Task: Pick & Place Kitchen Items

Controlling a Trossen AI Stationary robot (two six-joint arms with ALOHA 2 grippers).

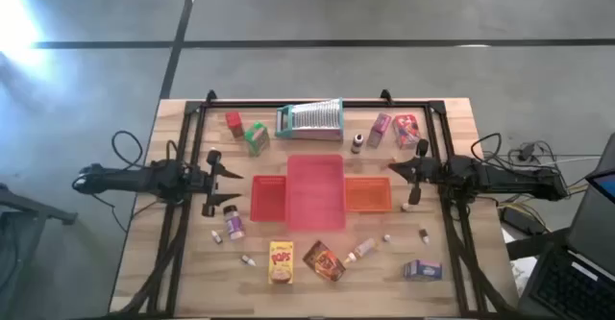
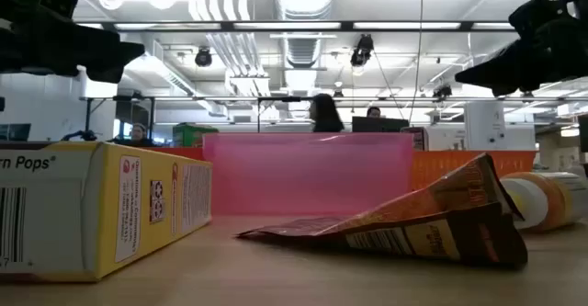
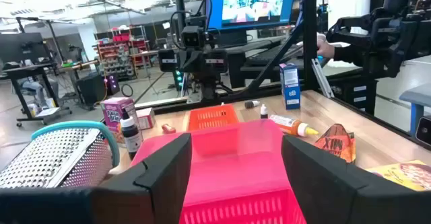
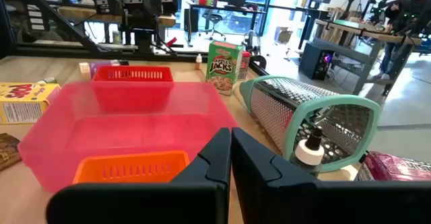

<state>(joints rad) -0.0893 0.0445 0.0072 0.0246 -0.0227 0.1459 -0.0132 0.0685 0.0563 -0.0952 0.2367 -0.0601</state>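
The left jaws (image 1: 223, 179) are hovering over the left edge of the wooden surface (image 1: 144, 233), spread wide and released, gripping nothing and pointing toward the middle. Just in front of them and a little to one side, a small spice jar (image 1: 232, 224) is lying on its side. Beyond the jar, toward the near edge, a yellow cardboard box (image 1: 281, 262) is lying flat with its long axis running from the trays to the surface's near edge. Beside it a crinkled brown packet (image 1: 323, 260) is lying flat at a slant, and a tiny bottle (image 1: 362, 251) with an orange tip is resting on its side, pointing toward the packet.

Directly ahead of the left jaws, the trays are sitting in a row and blocking the straight line between the two arms: a flat red tray (image 1: 268, 197), a taller translucent pink bin (image 1: 315, 191), then an orange tray (image 1: 368, 194). Behind them a green box (image 1: 257, 138) is standing next to a ribbed silver grater (image 1: 310, 118) with a teal frame, lying on its side.

A pink box (image 1: 380, 129) and a red box (image 1: 406, 128) are resting near the far right corner. The right jaws (image 1: 405, 169) are hanging beside the orange tray, clenched together with nothing between them. Off to their side, near the front corner, a blue-purple box (image 1: 422, 270) is standing on its edge.
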